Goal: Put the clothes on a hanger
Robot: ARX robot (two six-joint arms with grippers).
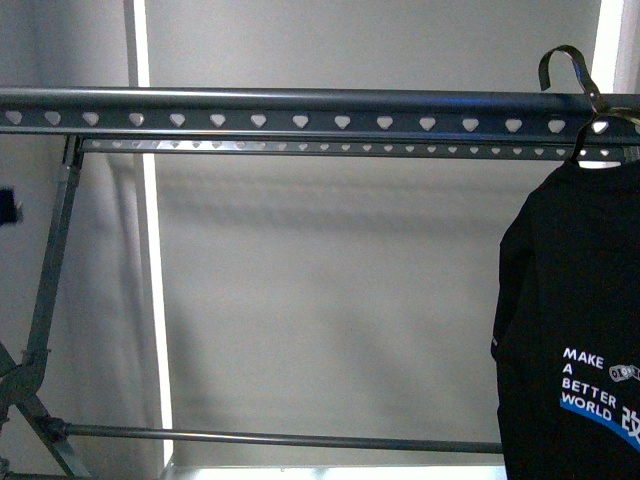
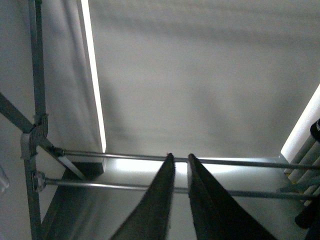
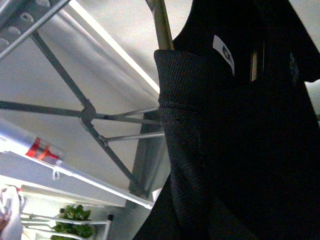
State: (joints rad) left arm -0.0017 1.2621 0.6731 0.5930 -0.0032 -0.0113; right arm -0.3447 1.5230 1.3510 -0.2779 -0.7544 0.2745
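All three views are dim and grey, lit from behind: white strips (image 1: 152,300) at the edges of the backdrop (image 1: 350,300) blow out to pure white, and a glare patch sits just below the lower bar in the front view. The rail (image 1: 300,100) carries a faint sheen and throws soft banded shadows on the backdrop, while the T-shirt (image 1: 575,300) is near-black with hardly any fold detail, only its white print clear. In the left wrist view the left gripper (image 2: 180,159) is a dark, soft silhouette against a glowing band, and the right wrist view is mostly close, grainy, underexposed fabric
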